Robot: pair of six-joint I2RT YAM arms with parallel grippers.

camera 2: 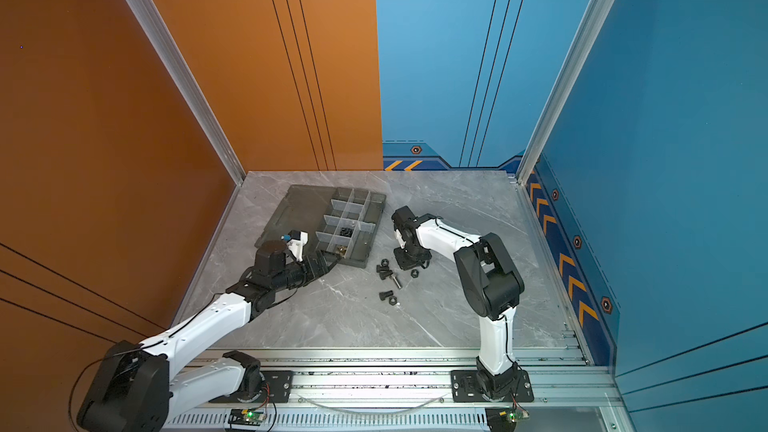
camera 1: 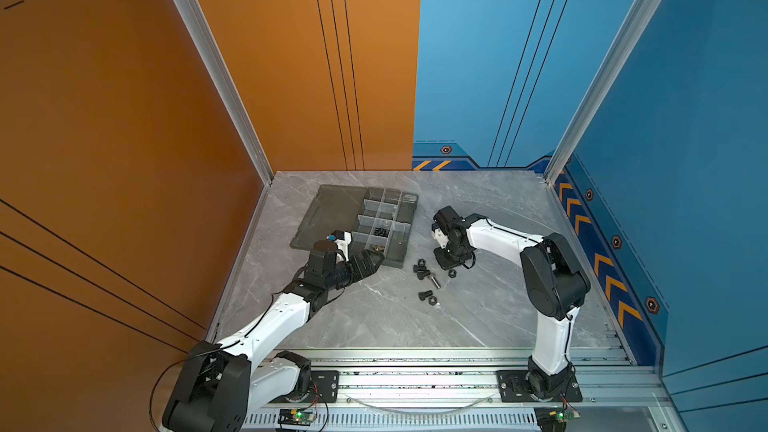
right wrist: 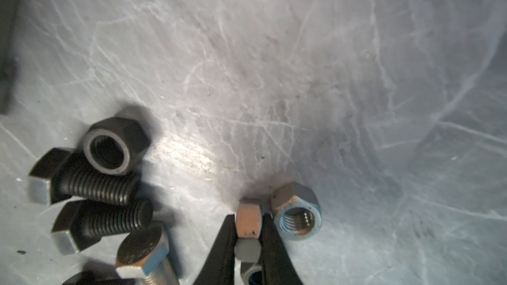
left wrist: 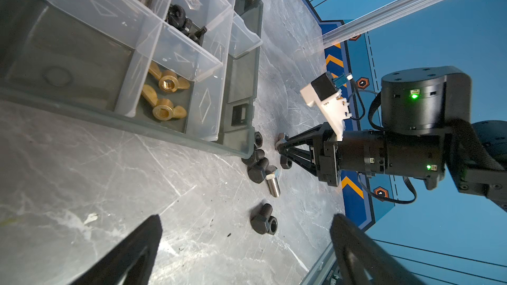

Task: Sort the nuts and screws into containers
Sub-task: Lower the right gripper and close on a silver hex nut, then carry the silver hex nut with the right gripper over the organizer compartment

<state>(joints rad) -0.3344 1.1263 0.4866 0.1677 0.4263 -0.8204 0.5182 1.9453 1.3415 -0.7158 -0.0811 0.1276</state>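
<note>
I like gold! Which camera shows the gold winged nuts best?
The left wrist view: both brass winged nuts are close and sharp. Both top views show only a gold speck; the right wrist view shows none.

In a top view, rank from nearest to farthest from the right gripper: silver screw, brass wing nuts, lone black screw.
From the right gripper:
1. silver screw, close by on the table.
2. lone black screw, farther toward the table's front edge.
3. brass wing nuts, across in the tray's corner cell.
</note>
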